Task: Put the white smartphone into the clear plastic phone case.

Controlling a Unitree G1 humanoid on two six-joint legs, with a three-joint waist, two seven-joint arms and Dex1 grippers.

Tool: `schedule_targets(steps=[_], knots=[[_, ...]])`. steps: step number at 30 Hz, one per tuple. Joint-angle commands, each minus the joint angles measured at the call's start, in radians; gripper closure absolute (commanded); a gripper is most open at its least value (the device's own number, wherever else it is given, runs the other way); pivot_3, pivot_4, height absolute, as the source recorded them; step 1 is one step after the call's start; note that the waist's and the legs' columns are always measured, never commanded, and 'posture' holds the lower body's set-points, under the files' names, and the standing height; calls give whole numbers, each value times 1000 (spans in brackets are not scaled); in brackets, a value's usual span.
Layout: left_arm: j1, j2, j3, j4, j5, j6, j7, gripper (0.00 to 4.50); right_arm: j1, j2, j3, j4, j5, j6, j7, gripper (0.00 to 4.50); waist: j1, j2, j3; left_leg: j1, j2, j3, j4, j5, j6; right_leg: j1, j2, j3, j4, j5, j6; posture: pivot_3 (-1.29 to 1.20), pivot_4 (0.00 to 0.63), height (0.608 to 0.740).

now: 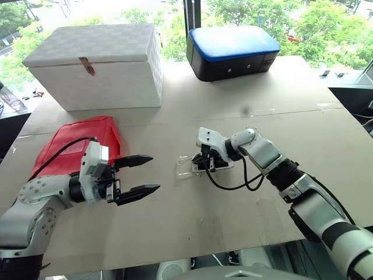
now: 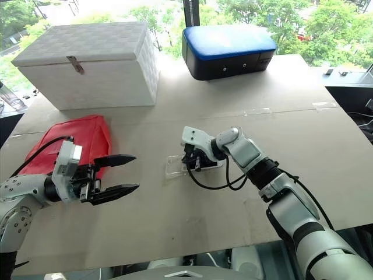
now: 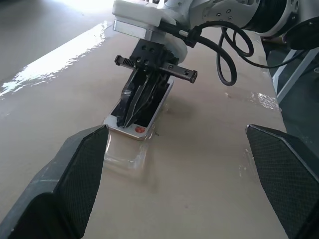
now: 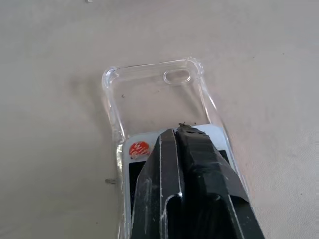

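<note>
The white smartphone [image 4: 149, 139], dark screen up with a red dot on its bezel, lies partly inside the clear plastic phone case [image 4: 149, 94] near the table's middle. The case's far end with the camera cutout is uncovered. My right gripper [image 4: 178, 132] is shut, and its joined fingertips rest on the phone's screen near the phone's forward end. The same gripper [image 1: 204, 161] sits over the phone in the left eye view. To the left, my left gripper [image 1: 155, 172] hangs open above the table, apart from the case and pointing toward it. Its fingers [image 3: 75, 174] frame the phone [image 3: 130, 130].
A white woven box [image 1: 99, 64] stands at the back left, and a black box with a blue lid [image 1: 233, 52] at the back centre. A red bag [image 1: 76, 143] lies behind my left arm. The table's front edge [image 1: 192, 248] runs close below both arms.
</note>
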Motion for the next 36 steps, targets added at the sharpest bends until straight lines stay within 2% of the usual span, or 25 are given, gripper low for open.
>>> schedule_targets(steps=[1,9,16,19,22,25,27,30,34,36], knots=[[1,-1,27,-23,-11,-19,-8,0,64,-24,82,176,-128,36,-78,4477,1,1,0,0,0,0,0,0,0,0,-1,-1,0,0,0,0,150,740],[7,-4,25,-13,-5,-34,-13,0,89,-7,91,213,-148,17,-88,4477,0,2,-1,1,0,0,-1,0,0,1,-5,-8,0,0,0,0,150,740],[27,-7,25,-14,8,-46,-4,0,143,-70,40,-76,0,159,92,4477,8,4,-1,0,-1,-1,-6,0,0,0,-7,-11,-4,0,0,0,150,740],[23,-12,14,-4,16,-58,-4,0,168,-101,49,-161,6,178,91,4477,10,5,-1,-3,-2,-1,-13,0,0,0,-7,-12,-13,0,0,0,150,740],[12,-18,1,5,28,-64,-2,0,185,-93,-16,-235,53,178,60,4477,10,3,0,-4,-3,0,-14,2,-1,0,-7,-12,-14,2,3,0,150,740],[2,-18,-11,19,55,-82,1,0,167,-56,-133,-292,100,187,-23,4477,5,0,4,-6,-3,0,-14,-1,-2,0,-7,-13,-15,0,4,0,150,740],[-3,-19,-22,34,88,-99,11,0,154,-62,-214,-400,159,222,-39,4477,2,-1,11,-8,-3,1,-14,-1,-2,-2,-6,-13,-16,0,4,0,150,740],[-12,-19,-50,50,159,-130,44,0,158,-118,-282,-580,233,312,-37,4477,2,-2,18,-20,-4,0,-12,-1,-2,-13,-4,-13,-13,1,4,0,150,740],[-32,-21,-106,63,189,-135,37,0,240,-258,-326,-780,274,416,-52,4477,9,-4,22,-20,-3,0,-12,-1,-2,-13,0,-18,-14,0,4,0,150,740],[-48,-27,-140,65,193,-129,32,525,331,-358,-377,-877,282,451,-74,4500,12,-5,23,-20,-3,0,-12,-1,-2,-12,0,-19,-15,0,4,0,150,740]])
